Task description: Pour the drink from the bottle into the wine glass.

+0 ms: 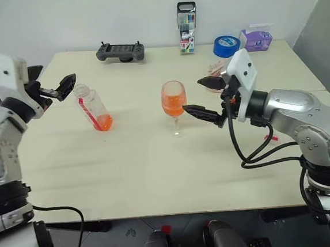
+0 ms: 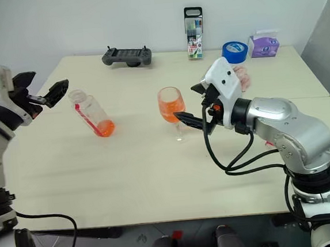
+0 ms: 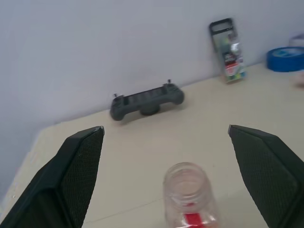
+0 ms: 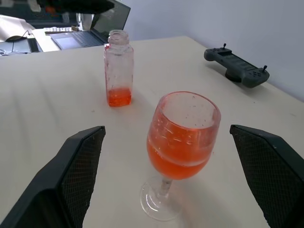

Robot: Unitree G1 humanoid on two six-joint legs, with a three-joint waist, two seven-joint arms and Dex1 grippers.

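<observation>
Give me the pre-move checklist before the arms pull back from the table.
1. Left gripper free of the bottle: ok, fingers spread, nothing between them.
2. Right gripper free of the wine glass: ok, open beside the bowl, apart from it.
3. Bottle stable: ok, it stands on the table, uncapped, a little drink left at the bottom.
4. Wine glass upright and filled: ok, roughly half full.
5. Spills on the table: ok, none visible.
6. Bottle cap located: cannot tell.
</observation>
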